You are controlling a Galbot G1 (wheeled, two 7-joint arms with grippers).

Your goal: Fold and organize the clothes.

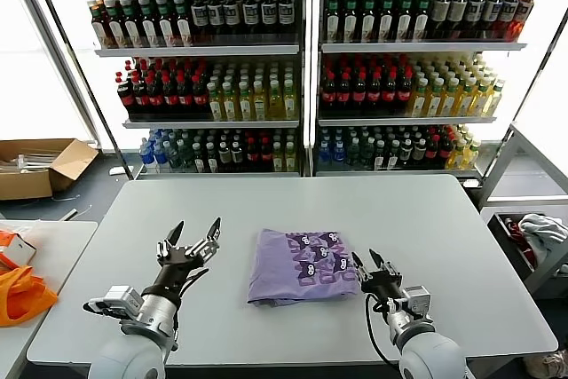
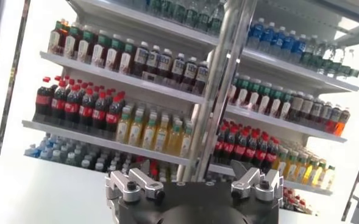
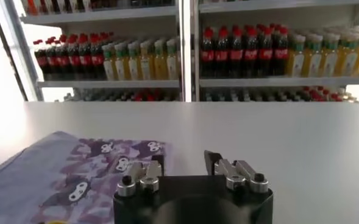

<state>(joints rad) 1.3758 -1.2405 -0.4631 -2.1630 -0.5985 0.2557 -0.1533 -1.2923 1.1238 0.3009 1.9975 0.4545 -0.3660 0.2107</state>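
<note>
The lavender T-shirt (image 1: 300, 265) lies folded into a compact rectangle at the middle front of the grey table (image 1: 293, 210), its dark purple-and-white print facing up on its right half. It also shows in the right wrist view (image 3: 75, 176). My left gripper (image 1: 190, 232) is open and empty, raised above the table to the left of the shirt, apart from it. My right gripper (image 1: 366, 260) is open and empty, just off the shirt's right edge, close to the table. In the right wrist view one fingertip (image 3: 211, 159) shows dark beside the print.
Shelves of bottled drinks (image 1: 302, 68) stand behind the table. An orange fabric item (image 1: 22, 295) lies on a side table at the left. A cardboard box (image 1: 40, 166) sits on the floor at the far left. A bin with cloth (image 1: 537, 237) is at the right.
</note>
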